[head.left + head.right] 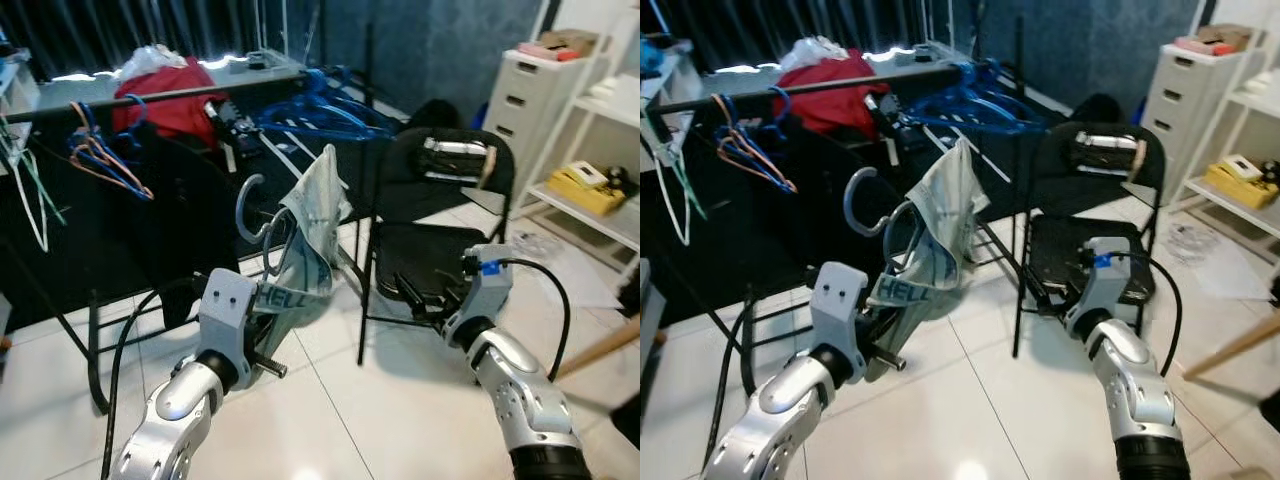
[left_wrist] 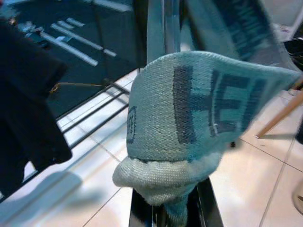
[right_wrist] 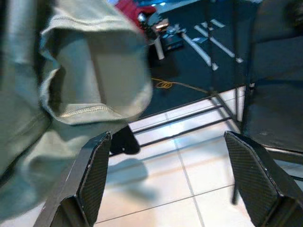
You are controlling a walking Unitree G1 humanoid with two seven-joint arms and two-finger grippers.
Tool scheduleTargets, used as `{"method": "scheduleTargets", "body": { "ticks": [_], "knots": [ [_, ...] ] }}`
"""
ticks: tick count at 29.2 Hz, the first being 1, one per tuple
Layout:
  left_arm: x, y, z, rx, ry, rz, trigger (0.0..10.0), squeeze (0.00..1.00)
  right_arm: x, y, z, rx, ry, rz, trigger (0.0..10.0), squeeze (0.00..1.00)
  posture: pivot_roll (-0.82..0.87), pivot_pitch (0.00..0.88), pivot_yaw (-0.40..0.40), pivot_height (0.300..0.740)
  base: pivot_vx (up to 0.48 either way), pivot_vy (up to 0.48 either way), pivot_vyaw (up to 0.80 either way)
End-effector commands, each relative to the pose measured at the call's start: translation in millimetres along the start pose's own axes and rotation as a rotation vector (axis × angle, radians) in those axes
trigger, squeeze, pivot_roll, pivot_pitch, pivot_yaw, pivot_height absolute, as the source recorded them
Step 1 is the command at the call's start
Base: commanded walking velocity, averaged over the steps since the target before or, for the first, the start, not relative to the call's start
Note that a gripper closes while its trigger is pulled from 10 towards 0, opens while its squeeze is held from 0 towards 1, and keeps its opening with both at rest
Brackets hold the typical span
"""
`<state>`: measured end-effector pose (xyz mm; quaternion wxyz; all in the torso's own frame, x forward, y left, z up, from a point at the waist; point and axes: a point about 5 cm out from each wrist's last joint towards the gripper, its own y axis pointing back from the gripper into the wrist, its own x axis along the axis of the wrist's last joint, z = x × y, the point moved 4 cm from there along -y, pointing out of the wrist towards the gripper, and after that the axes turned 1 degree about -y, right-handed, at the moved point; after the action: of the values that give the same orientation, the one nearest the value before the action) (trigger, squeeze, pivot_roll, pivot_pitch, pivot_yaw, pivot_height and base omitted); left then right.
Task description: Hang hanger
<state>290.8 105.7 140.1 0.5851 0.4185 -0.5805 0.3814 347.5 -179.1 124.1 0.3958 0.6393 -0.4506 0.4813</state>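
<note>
Step in hand: carry/lift phase, hanger held, not yet on rail.

Near: L gripper low, in front of the rack, fingers pinched on the hanger through the cloth. L wrist view: two black fingers close together with knit bunched between them. The hanger is grey-blue, smooth, prob. plastic, with an open curved hook standing up above the gripper, free in air and well below the rail.

Garment is draped over the hanger: pale grey-green, soft, limp, folded over itself. Ribbed knit band with dark woven letters "HEL…"; stitched hem seen in R wrist view.

R gripper sits out over the front edge of the chair seat, jaws spread wide and empty; fingers are black with a carbon-weave look. It hangs near the cloth; can't tell if touching.

Mid: folding chair, black metal frame, dark seat. White glossy tile floor.

Far: rail, a dark round bar running roughly level across the rack top. Blue hangers bunched at its right end, a few thin wire ones near its left end, red bundle behind.

Next, as I judge it: raise L arm, carry the hook above the rail's bare middle stretch, tip the opening over the bar, lower, then release. Hook mouth must face the bar; loose cloth may snag.
</note>
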Motion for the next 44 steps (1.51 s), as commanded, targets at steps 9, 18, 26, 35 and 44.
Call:
{"method": "scheduleTargets", "body": {
  "ticks": [9, 18, 26, 35, 44],
  "knots": [
    [-1.2, -3.5, 9.1, 0.016, 0.050, -0.004, 10.0, 0.00, -0.1, 2.4, 3.0, -0.006, -0.004, 0.002, 10.0, 0.00, -0.05, 0.000, 0.007, 0.740, 0.480, 0.000, 0.00],
    [-2.5, -4.6, 8.7, 0.034, 0.048, -0.013, 10.0, 0.00, -0.6, 1.9, 2.7, -0.004, -0.008, 0.004, 10.0, 0.00, -0.05, 0.000, 0.009, 0.740, 0.480, 0.000, 0.00],
    [1.1, -7.1, 16.2, 0.004, 0.069, -0.007, 10.0, 0.00, -1.0, 2.0, 2.7, -0.003, -0.009, 0.004, 10.0, 0.00, -0.05, 0.000, 0.010, 0.740, 0.480, 0.000, 0.00],
    [-0.2, -11.0, 18.8, 0.046, 0.110, -0.081, 10.0, 0.00, -1.2, 1.4, 3.7, -0.004, -0.006, -0.001, 10.0, 0.00, -0.05, 0.000, 0.008, 0.740, 0.480, 0.000, 0.00],
    [-31.1, -4.8, 7.5, 0.188, 0.163, -0.294, 10.0, 0.00, -0.9, 1.1, 3.2, -0.006, -0.004, -0.001, 10.0, 0.00, -0.05, 0.000, 0.010, 0.740, 0.480, 0.000, 0.00]
  ]
}}
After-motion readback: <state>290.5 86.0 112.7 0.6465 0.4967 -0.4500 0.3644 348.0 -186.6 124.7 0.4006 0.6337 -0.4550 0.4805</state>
